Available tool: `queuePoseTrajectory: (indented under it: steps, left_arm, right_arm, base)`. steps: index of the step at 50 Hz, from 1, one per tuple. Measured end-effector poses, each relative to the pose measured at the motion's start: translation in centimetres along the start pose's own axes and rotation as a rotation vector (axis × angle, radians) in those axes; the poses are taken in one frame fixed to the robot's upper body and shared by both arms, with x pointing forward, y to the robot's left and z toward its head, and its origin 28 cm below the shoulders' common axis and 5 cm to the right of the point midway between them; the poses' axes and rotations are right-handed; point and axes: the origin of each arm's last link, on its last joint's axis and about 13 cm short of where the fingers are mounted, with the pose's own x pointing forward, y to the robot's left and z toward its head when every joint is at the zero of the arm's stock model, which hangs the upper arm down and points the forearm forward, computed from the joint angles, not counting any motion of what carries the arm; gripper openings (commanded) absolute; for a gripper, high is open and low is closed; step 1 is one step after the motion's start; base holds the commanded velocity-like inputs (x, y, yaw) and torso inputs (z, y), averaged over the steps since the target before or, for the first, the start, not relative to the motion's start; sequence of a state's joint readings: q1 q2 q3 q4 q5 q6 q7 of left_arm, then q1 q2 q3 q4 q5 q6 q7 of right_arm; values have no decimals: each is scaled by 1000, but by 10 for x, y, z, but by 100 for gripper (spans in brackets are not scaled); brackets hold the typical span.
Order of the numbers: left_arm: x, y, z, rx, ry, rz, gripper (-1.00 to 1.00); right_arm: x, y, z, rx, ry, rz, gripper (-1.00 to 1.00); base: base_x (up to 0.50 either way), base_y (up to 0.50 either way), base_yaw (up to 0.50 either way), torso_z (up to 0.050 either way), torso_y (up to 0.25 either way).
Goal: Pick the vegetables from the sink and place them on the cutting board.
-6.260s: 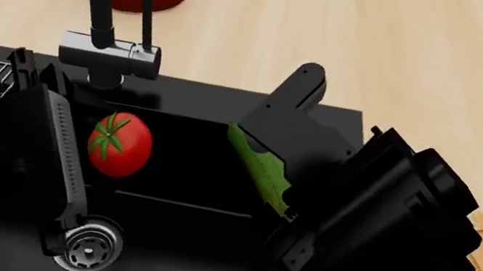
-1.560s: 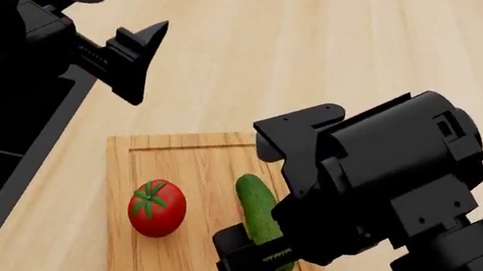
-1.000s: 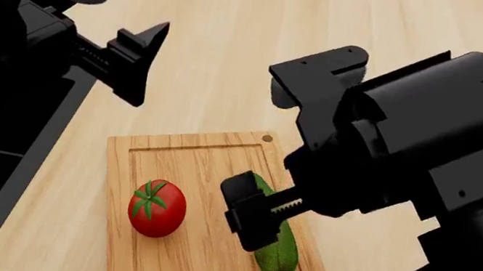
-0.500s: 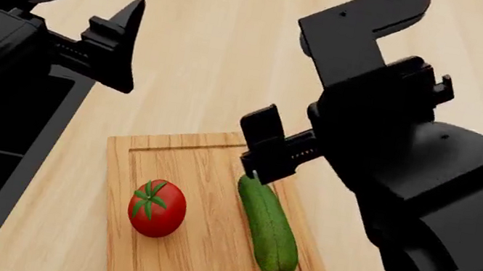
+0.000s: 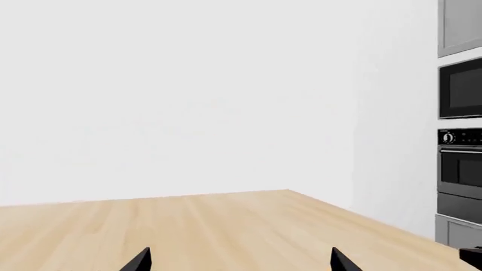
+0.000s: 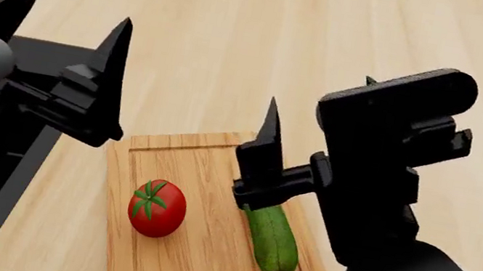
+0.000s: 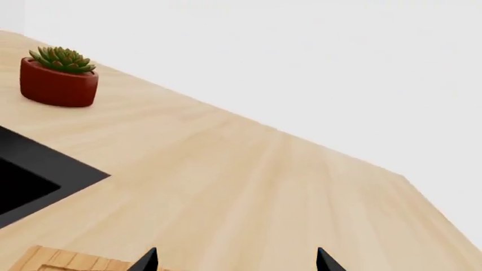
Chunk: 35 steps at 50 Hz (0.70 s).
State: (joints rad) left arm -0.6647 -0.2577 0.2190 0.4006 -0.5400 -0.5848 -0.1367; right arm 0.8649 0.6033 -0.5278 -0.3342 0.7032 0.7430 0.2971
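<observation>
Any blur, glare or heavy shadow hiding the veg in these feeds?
Head view: sharp, evenly lit, no glare; tomato and cucumber clear on the cutting board, faint shadows only. Both wrist views: sharp, but mostly blank white wall in the left and tabletop in the right, no vegetables in frame.

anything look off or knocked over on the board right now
Nothing stands out. The tomato and the cucumber both lie whole on the cutting board, apart from each other, and neither claw holds anything.

The tomato (image 6: pixel 156 208) is red with a green star top. The cucumber (image 6: pixel 272 242) is dark green. The cutting board (image 6: pixel 191 260) is light brown wood, the tabletop (image 6: pixel 269 30) paler, the sink (image 7: pixel 34 175) matte black.
</observation>
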Motion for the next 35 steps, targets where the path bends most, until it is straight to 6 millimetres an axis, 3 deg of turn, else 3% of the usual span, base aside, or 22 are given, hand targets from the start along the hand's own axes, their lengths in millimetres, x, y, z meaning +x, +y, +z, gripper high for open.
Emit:
queuePoseTrajectory:
  steps: [22,35]
  left_arm:
    - [-64,-17,6,-45,-137,-22,100]
    - [-89,-24,13,-52,-195,-52,100]
  right_arm:
    - [-77,23,-4,19,-166,-85,100]
    - [-101,33,4,26,-222,-96,100]
  base:
    - [0,0,0,0,0]
    - [0,0,0,0,0]
